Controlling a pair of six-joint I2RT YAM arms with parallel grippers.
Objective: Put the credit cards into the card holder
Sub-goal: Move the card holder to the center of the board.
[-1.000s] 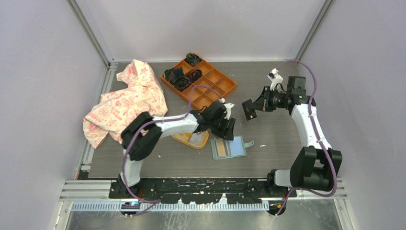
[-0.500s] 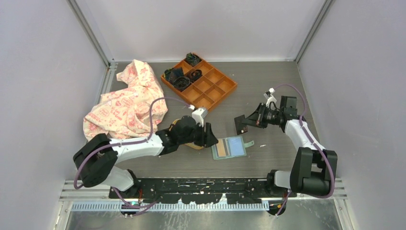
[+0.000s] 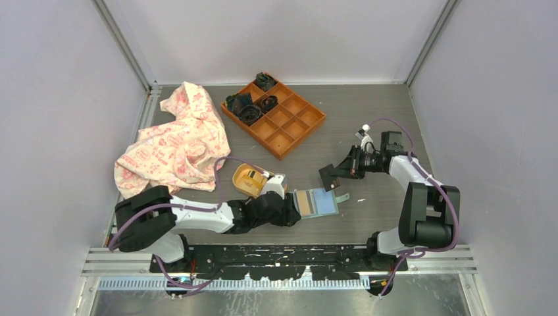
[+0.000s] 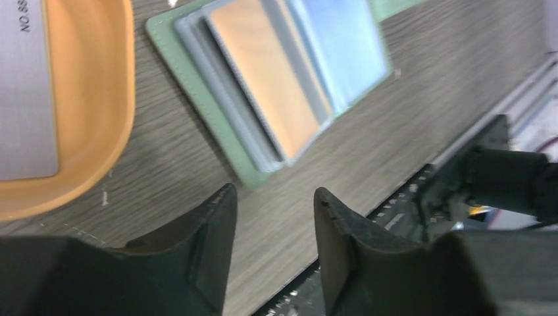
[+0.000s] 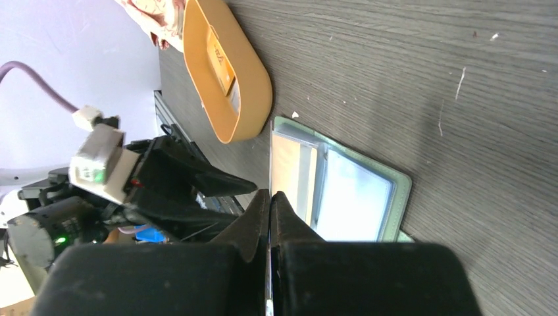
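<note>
Far left, a crumpled patterned cloth [image 3: 172, 141] on the table [image 3: 385, 210]. Right of it, a yellow oval dish [image 3: 238, 176] with a pale grey card [image 4: 23, 99] lying flat inside. Behind the dish, an orange tray [image 3: 289, 122], dark items in its far-left compartments only. Left arm stretched low along the near edge; left gripper [image 3: 293, 212] sits just at the near-left corner of the card holder [image 3: 316, 202], fingers parted about halfway with bare table between them, nothing in its hold. From its wrist camera the fingertips [image 4: 220, 217] stop just short of the holder's green edge, not touching. Card holder lies flat and open beside the dish, tan-orange panel to the left, blue panel to the right, closing tab sticking out on the right side. Right gripper [image 3: 340, 171] is clamped on the black card [image 3: 329, 176], tilted and held clear of the table just behind the holder's right side; its own camera sees the card edge-on between the closed fingers.
</note>
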